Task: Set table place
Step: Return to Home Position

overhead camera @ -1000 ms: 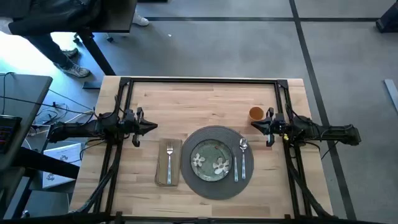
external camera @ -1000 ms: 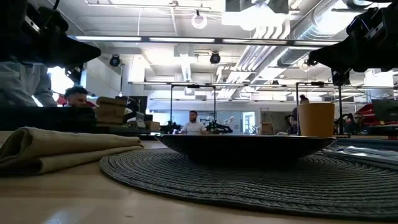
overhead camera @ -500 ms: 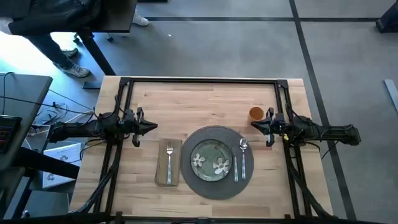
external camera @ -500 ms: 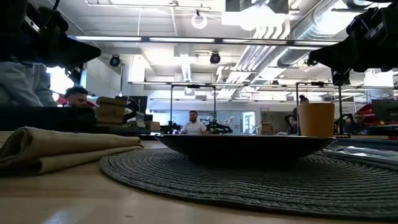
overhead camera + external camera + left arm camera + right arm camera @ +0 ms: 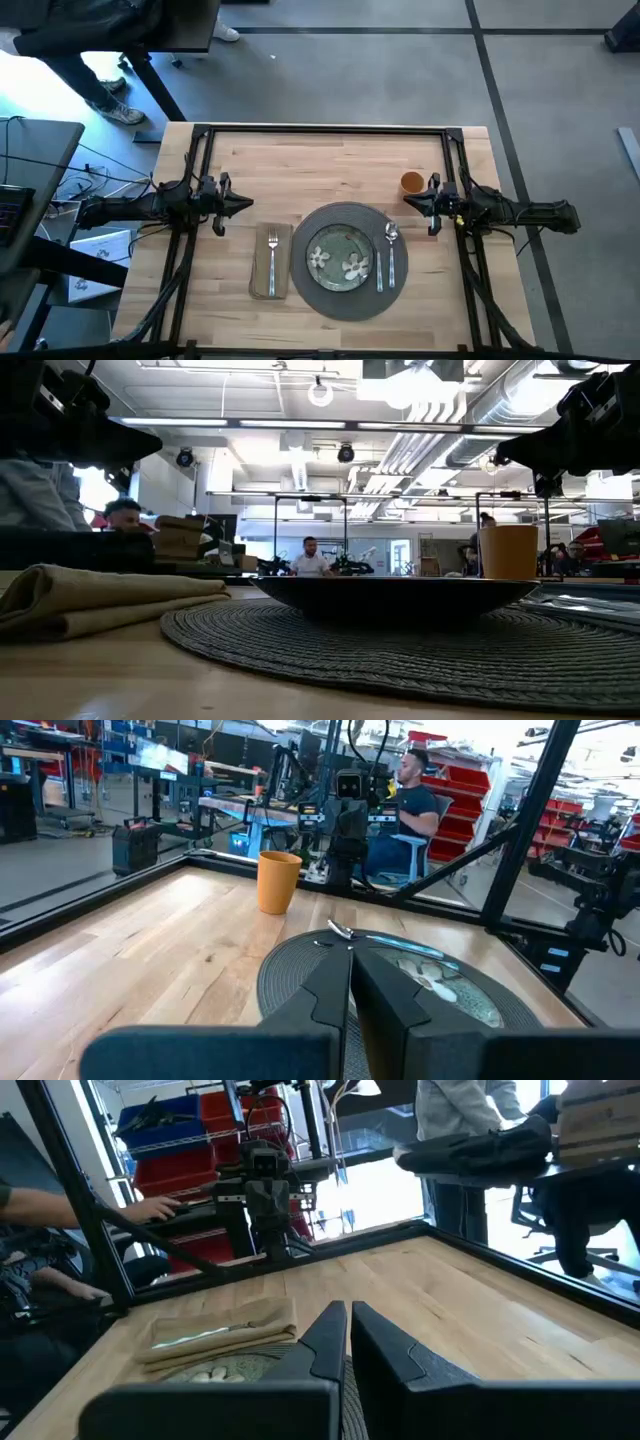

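Our place [image 5: 340,258] laid, arms clear
Our left pincer [image 5: 243,206] and right pincer [image 5: 408,200] are both pressed together above the bench [image 5: 320,160]. The place lies toward 6 o'clock. Its cup [image 5: 411,183], at 1 o'clock of the plate [image 5: 340,235], sits just beside our right pincer, so we fear a careless swing could topple it.

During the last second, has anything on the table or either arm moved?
Nothing visibly changed. The left hand and the right hand stay shut and empty at the sides of the table. The plate on the placemat, the fork on the napkin, the knife, the spoon and the orange cup lie as before.
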